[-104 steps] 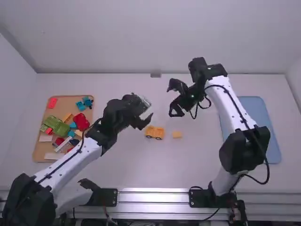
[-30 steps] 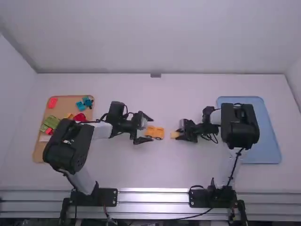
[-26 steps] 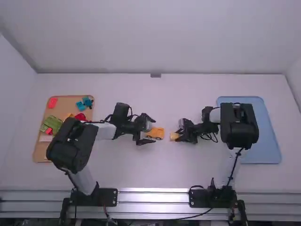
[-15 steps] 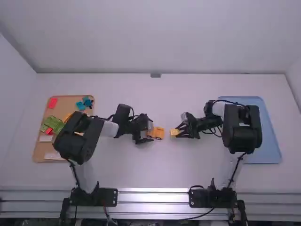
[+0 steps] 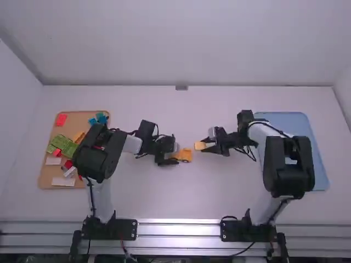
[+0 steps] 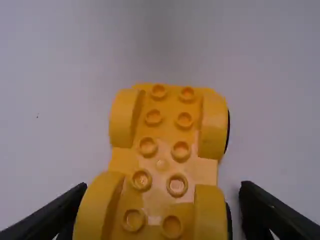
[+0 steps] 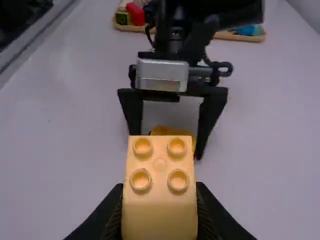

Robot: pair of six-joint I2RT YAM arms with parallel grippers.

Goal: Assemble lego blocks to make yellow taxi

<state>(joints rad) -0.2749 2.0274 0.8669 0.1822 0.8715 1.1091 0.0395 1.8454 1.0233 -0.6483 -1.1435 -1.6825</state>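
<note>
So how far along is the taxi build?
Early, it seems. The wheeled yellow base looks ready on the table, its studs bare. The right pincer holds a pale yellow block; the left pincer stands open around the base. Still left, probably: fitting that block on top.

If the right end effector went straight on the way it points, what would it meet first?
Likely the orange-yellow plastic car base between the fingers of the left end effector, though how high the held pale-yellow studded block sits is unclear.
</note>
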